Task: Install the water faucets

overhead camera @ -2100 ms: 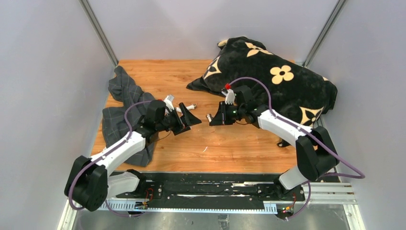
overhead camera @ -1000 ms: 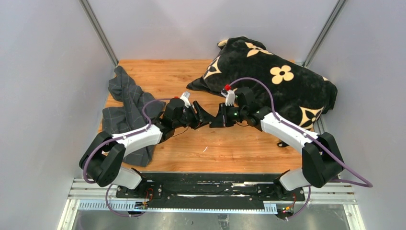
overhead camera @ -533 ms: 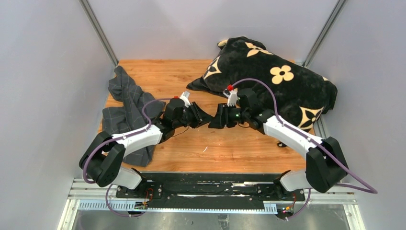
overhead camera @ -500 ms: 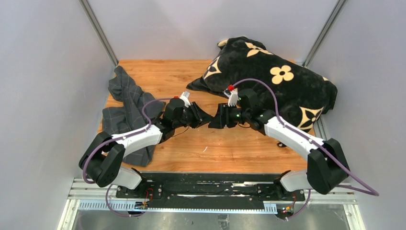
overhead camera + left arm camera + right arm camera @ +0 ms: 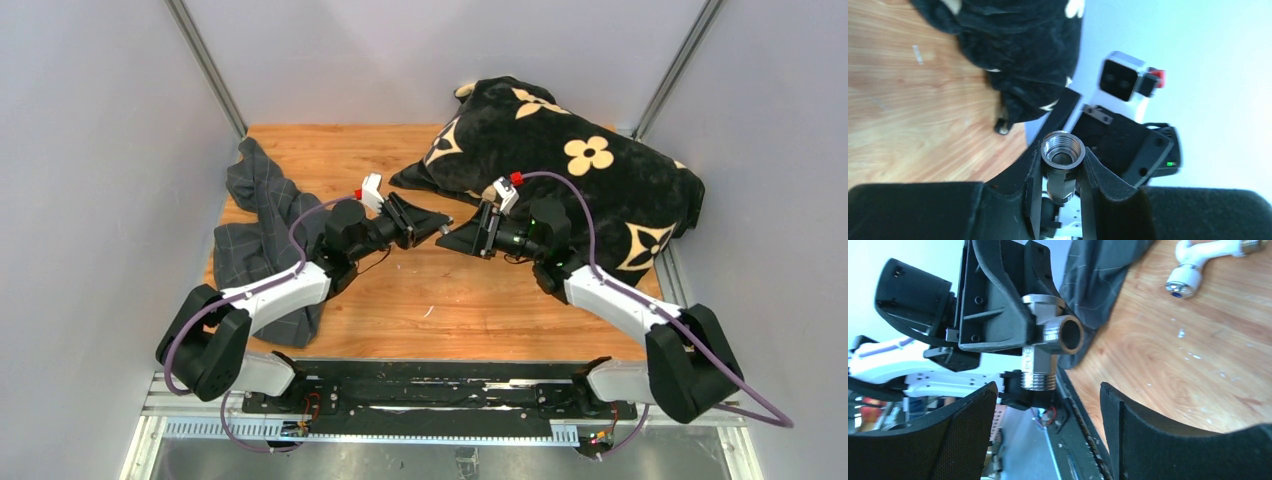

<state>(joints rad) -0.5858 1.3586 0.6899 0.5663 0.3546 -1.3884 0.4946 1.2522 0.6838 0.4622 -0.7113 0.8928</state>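
Above the wooden desk (image 5: 480, 300), both arms have risen since half a second ago. The right end effector (image 5: 452, 238) is spread wide and empty. The white tap body (image 5: 1198, 260) lies on the desk. The left end effector (image 5: 438, 221) is clamped on the grey T-shaped piece (image 5: 1045, 335).

One tap (image 5: 1199, 258), one T-piece (image 5: 1047, 342), one cloth (image 5: 255, 225), one cushion (image 5: 570, 180)

A wooden tabletop (image 5: 420, 295) sits boxed in by plain pale-grey walls (image 5: 90, 150), with slanting metal posts (image 5: 205, 65) at its two far corners. Under soft, even light, a black flowered cushion (image 5: 600, 195) fills the far right corner and a grey checked cloth (image 5: 250, 215) lies crumpled along the left edge.
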